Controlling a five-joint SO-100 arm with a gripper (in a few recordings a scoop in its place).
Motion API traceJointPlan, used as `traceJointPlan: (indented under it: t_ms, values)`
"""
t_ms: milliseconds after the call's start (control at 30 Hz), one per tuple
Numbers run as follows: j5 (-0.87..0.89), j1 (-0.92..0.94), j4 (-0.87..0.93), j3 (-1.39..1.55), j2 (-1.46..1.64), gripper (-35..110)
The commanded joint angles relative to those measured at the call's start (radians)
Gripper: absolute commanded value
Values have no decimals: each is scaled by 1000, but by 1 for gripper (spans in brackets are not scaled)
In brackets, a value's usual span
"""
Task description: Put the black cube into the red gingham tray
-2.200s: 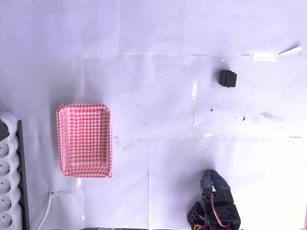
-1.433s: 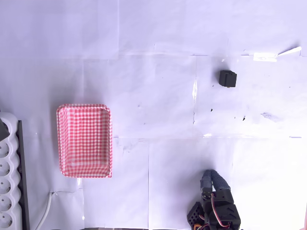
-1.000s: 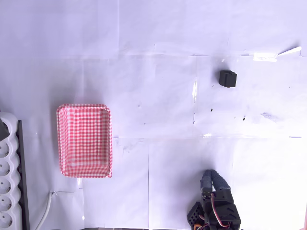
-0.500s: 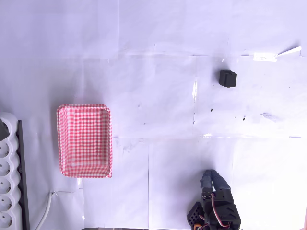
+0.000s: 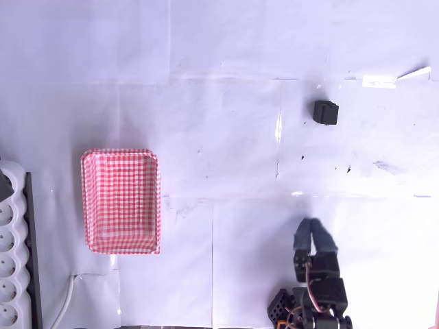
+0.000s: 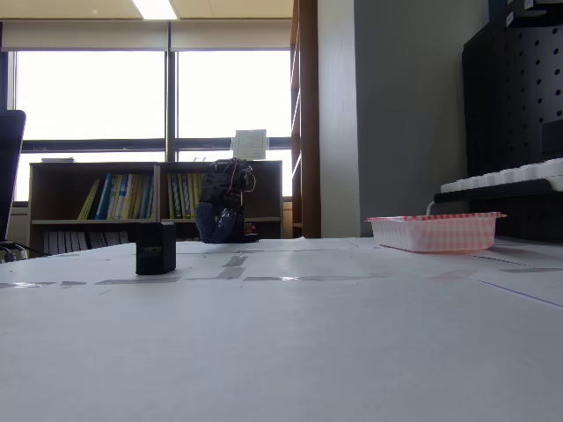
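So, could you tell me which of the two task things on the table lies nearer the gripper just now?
The black cube. In the overhead view it sits almost straight ahead of the gripper, while the red gingham tray lies much farther off to the left.

Looks like an office or a uni lab room, not anybody's home.

In the fixed view you've got big windows (image 6: pixel 158 92) with fluorescent ceiling lights (image 6: pixel 157 9), low bookshelves (image 6: pixel 114 198) stuffed with books and binders, a black pegboard (image 6: pixel 515 105) on the right, plus a paper-covered table (image 5: pixel 226 137) with a white power strip (image 5: pixel 12 253) at its edge.
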Motion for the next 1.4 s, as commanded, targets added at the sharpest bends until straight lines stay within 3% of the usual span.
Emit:
traceJointPlan:
  t_ms: [0, 133, 233, 533, 667, 833, 1367]
  values:
    - [-77, 3, -511, 15, 357, 2]
    - [-195, -11, -865, 23, 627, 28]
    - [-124, -9, -937, 57, 772, 46]
    - [-230, 29, -1086, 291, 1077, 46]
    - [-336, 35, -1350, 351, 1226, 46]
    - [-279, 29, -1502, 388, 1355, 46]
    - [-175, 95, -1571, 673, 1660, 54]
